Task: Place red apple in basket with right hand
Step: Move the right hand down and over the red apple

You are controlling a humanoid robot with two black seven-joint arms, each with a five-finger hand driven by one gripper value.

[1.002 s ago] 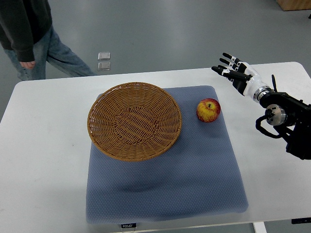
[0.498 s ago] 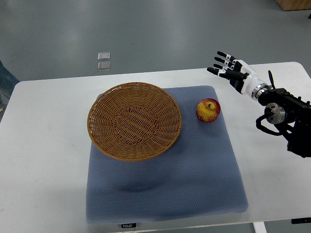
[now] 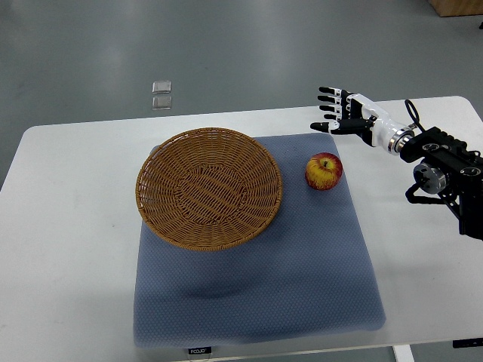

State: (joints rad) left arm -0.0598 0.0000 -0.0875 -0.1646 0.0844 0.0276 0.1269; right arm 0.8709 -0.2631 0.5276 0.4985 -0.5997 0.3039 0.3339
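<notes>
a white table (image 3: 68, 226) carries a blue-grey mat (image 3: 256, 286), and on the mat's left part sits a round woven basket (image 3: 208, 187), tilted a little and holding nothing. the red apple (image 3: 324, 171), red with a yellow patch and its stem up, rests on the mat just to the right of the basket, close to its rim but apart from it.

the right hand (image 3: 343, 115) comes in from the right edge on a black arm (image 3: 445, 170) with a white wrist section. it hovers over the far edge of the table, beyond the apple and a bit to its right, not touching it. its black fingers (image 3: 326, 99) are spread wide and stretched out toward the left, holding nothing.

on the grey floor (image 3: 264, 45) beyond the table lie two small pale square pieces (image 3: 161, 94), one just behind the other. a wooden item (image 3: 456, 7) shows at the top right corner.
</notes>
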